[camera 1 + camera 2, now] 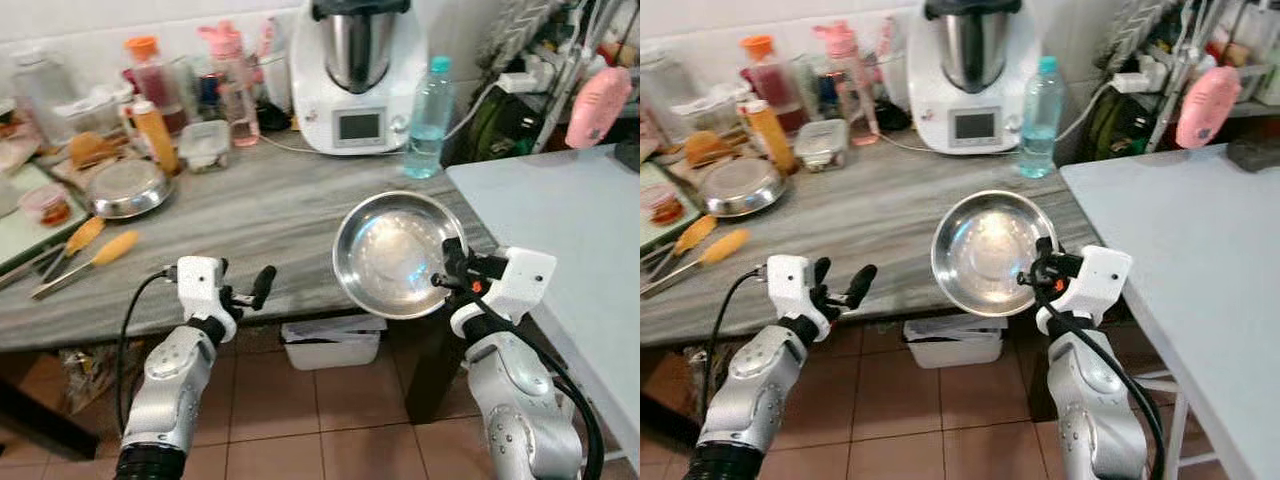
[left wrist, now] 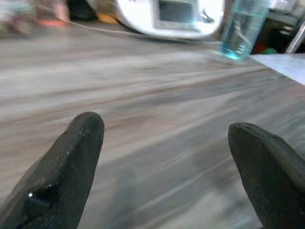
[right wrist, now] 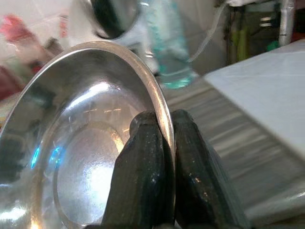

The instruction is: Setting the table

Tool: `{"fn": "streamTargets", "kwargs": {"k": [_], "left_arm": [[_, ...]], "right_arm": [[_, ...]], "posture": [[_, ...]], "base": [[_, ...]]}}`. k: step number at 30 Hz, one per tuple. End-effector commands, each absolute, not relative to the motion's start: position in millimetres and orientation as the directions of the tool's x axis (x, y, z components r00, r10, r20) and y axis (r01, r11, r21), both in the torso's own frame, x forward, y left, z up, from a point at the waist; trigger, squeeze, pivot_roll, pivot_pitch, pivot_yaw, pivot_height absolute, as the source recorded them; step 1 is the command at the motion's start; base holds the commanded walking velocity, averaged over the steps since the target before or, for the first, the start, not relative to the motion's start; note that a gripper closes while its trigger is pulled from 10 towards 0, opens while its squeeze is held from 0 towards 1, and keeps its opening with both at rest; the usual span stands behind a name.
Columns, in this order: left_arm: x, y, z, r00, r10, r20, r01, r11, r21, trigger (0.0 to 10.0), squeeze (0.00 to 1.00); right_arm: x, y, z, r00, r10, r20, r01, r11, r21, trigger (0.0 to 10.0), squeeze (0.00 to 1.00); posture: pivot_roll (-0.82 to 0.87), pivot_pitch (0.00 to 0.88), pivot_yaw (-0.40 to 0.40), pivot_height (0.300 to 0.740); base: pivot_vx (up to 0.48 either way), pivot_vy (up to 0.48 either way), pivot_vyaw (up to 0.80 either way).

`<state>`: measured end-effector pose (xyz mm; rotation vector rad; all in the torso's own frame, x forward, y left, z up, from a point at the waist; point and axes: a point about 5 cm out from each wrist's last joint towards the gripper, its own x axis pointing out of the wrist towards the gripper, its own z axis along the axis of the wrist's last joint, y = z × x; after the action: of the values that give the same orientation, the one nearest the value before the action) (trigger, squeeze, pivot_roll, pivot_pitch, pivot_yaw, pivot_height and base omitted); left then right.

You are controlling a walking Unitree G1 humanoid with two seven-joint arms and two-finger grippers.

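Note:
A shiny steel plate [image 1: 395, 252] hangs tilted over the front edge of the grey wooden counter [image 1: 270, 205], its hollow side facing me. My right gripper [image 1: 447, 278] is shut on the steel plate's right rim [image 3: 164, 119], one finger on each face. My left gripper [image 1: 255, 290] stands open at the counter's front edge with nothing between its fingers [image 2: 71, 167]. To the right lies a pale grey table [image 1: 570, 230].
At the counter's back stand a white kitchen machine [image 1: 355, 75], a clear water bottle [image 1: 430, 120], jars and an orange bottle [image 1: 158, 135]. A second steel dish [image 1: 128, 190] and yellow-handled tools [image 1: 100, 252] lie at the left. A white bin [image 1: 330, 345] sits under the counter.

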<state>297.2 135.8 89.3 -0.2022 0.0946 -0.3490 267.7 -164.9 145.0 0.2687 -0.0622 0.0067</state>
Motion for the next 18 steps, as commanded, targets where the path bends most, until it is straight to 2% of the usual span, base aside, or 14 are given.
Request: {"fn": "streamTargets", "kwargs": {"k": [1, 8, 18], "left_arm": [[297, 148, 95, 0.944, -0.328, -0.035, 0.315, 0.928, -0.197, 10.0, 0.0], [290, 150, 96, 0.931, -0.364, -0.028, 0.354, 0.918, -0.182, 10.0, 0.0], [264, 171, 97, 0.869, -0.489, -0.077, 0.477, 0.868, -0.138, 10.0, 0.0]], "right_arm": [[270, -156, 150, 0.996, 0.02, 0.084, -0.043, 0.959, 0.281, 10.0, 0.0], [270, -151, 148, 0.996, 0.033, 0.078, -0.054, 0.955, 0.292, 10.0, 0.0], [274, -144, 145, 0.996, 0.056, 0.065, -0.074, 0.946, 0.316, 10.0, 0.0]], "posture": [[-0.1, 0.022, 0.065, 0.74], [-0.09, 0.024, 0.064, 0.74], [-0.06, 0.035, 0.069, 0.74]], "base": [[0.0, 0.0, 0.0], [0.0, 0.0, 0.0], [0.0, 0.0, 0.0]]}}
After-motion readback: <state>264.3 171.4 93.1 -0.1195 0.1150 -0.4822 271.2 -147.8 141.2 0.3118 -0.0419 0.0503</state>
